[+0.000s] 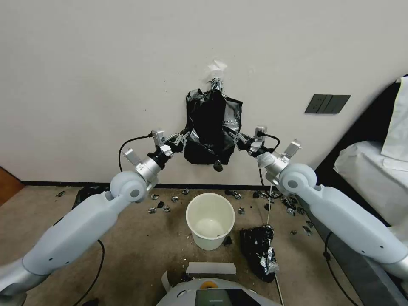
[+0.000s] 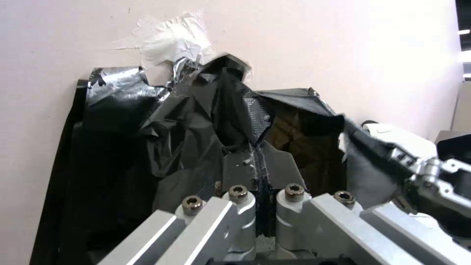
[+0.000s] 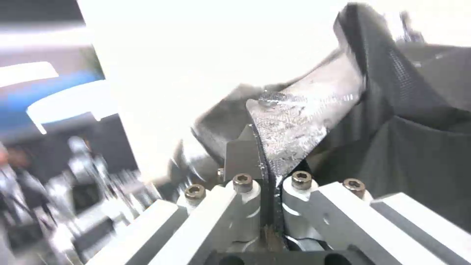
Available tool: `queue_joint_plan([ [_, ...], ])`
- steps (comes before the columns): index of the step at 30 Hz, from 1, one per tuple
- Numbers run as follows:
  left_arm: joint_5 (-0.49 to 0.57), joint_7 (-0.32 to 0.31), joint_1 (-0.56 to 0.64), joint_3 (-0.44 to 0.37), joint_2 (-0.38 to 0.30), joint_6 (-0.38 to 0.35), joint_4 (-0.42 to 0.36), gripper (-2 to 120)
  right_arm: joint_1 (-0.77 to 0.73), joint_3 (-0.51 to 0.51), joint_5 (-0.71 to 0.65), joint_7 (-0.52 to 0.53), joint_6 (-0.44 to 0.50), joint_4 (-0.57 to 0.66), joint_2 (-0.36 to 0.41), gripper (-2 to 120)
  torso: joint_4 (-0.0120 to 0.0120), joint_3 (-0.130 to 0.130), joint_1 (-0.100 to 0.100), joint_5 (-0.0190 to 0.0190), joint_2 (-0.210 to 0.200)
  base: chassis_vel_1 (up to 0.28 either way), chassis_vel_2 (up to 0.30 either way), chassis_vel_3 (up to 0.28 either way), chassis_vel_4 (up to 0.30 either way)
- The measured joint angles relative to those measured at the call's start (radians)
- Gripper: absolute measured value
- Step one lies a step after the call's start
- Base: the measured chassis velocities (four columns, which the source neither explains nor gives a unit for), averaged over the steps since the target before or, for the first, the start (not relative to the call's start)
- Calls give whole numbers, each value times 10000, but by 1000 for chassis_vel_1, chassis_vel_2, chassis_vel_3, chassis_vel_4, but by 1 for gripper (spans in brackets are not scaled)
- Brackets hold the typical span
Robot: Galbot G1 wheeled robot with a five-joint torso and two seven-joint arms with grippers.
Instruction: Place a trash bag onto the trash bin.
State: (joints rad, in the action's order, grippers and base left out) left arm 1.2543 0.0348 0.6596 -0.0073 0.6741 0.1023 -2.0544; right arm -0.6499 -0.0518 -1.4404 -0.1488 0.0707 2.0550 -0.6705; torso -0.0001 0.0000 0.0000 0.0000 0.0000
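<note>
Bag-pulling stage, by the look of it — the trash bag (image 1: 213, 127) hangs against the wall from a metal clip (image 1: 216, 83) under a patch of white tape, and both arms are raised to it. Left gripper (image 1: 183, 137) is pinched shut on the bag's left edge; the left wrist view shows its fingers (image 2: 240, 165) closed flat with a fold of black film between them. Right gripper (image 1: 235, 137) is likewise clamped on the right edge, on a silvery taped strip of the rim, plain in the right wrist view (image 3: 265, 162). Both arms reach up and forward, elbows out, wrists angled inward toward each other, so the bag is spread a little between them. The trash bin (image 1: 210, 221) stands open and unlined on the floor directly below, well apart from the bag. A crumpled black plastic heap (image 1: 258, 250) lies just beside the bin on the right, and silver scraps (image 1: 163, 207) dot the floor near the wall. My judgement: the grasp is made, the bag not yet free of the clip. Next move calls for drawing it off the hook without tearing the thin film, keeping the mouth open — then lowering it over the bin's rim.
</note>
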Motion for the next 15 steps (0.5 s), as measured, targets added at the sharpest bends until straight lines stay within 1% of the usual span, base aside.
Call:
queue_joint_plan([
  [4, 34, 46, 253, -365, 19, 21, -118, 0, -152, -118, -372, -246, 310, 189, -190, 0, 4, 0, 0, -1, 0, 0, 0, 0, 0],
  [6, 45, 52, 278, -398, 18, 22, -127, 0, -179, -134, -391, -275, 325, 211, -191, 0, 3, 0, 0, 0, 0, 0, 0, 0, 0],
  [8, 131, 147, 476, -600, -34, 50, -171, 0, -353, -227, -449, -439, 398, 346, -145, 0, 0, 0, 0, 0, 0, 0, 0, 0, 0],
  [15, 229, 244, 779, -875, -59, 131, -364, 0, -651, -369, -478, -696, 567, 543, -55, 0, 2, 0, 0, 0, 0, 0, 0, 0, 0],
])
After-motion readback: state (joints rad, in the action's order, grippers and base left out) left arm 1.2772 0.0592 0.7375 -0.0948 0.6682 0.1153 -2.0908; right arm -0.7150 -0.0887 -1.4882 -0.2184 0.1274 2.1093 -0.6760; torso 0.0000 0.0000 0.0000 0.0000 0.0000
